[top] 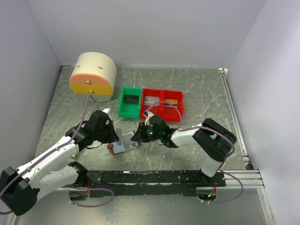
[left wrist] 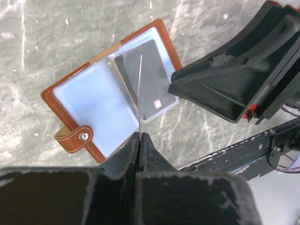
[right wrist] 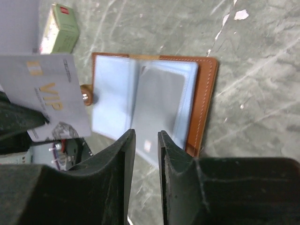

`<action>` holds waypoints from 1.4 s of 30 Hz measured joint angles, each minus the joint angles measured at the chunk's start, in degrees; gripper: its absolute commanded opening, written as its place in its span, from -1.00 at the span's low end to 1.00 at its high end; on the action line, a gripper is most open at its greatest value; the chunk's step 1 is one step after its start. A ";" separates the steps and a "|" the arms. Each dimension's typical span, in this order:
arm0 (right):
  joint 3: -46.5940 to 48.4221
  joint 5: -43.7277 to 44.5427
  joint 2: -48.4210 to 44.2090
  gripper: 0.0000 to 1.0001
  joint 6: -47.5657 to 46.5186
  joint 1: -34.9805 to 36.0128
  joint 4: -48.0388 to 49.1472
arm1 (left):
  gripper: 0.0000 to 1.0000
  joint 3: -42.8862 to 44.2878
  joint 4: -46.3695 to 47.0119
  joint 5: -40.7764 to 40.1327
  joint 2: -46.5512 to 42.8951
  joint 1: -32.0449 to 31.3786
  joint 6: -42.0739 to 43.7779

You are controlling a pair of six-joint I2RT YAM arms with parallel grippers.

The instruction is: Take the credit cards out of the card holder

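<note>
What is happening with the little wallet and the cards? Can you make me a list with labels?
card holder: lying open, brown outside, pale-blue pockets facing up
left pincer: shut on a grey VIP card, which is out of the pockets
right pincer: jaws slightly apart, low over the holder's edge
card inside: one dark card in a pocket
behind the holder: green bin and red bin, side by side

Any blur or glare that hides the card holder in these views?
Top external: evenly lit, card holder small in frame. Left wrist: it is sharp, left gripper soft in the foreground. Right wrist: sleeve tops blurred, VIP card readable.
</note>
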 measured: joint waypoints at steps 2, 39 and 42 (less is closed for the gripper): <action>-1.92 0.79 -3.19 -0.11 0.02 -0.02 0.15 | -0.86 1.36 -1.38 -0.52 -1.97 0.00 0.11; -19.08 -17.53 -40.22 -0.12 -1.77 -8.00 19.34 | -0.86 -4.61 39.80 35.28 -9.55 0.00 0.79; -19.08 -18.62 -37.24 -0.22 1.25 -8.00 25.20 | -0.86 -4.61 41.88 37.35 -8.90 0.00 -0.02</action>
